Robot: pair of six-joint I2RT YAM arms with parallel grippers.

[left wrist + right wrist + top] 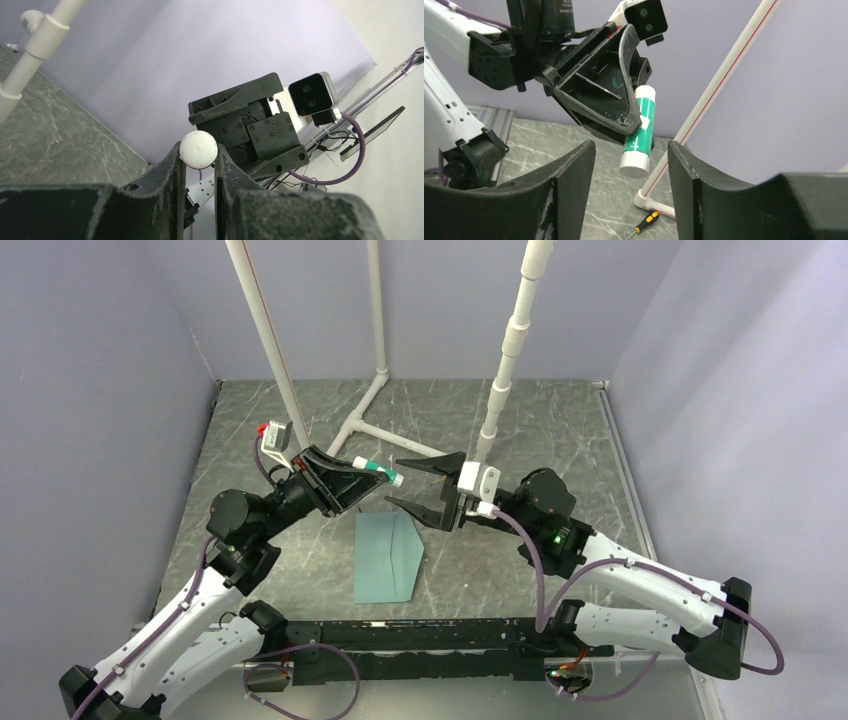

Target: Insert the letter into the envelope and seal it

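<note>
The pale teal-blue envelope (385, 558) lies flat on the table in front of the arm bases, its triangular flap open to the right. The letter is out of view. Raised above the table, my left gripper (352, 480) (198, 155) is shut on a green-and-white glue stick (378, 471) (640, 131); its round white end (198, 149) shows between the fingers. My right gripper (394, 482) (631, 150) faces it, open. The stick's white cap sits at the mouth of the right jaws, with a gap on each side.
A white PVC pipe frame (370, 405) stands on the far half of the table. A small yellow-and-black screwdriver (644, 222) lies by the foot of one pipe. Lilac walls close in three sides.
</note>
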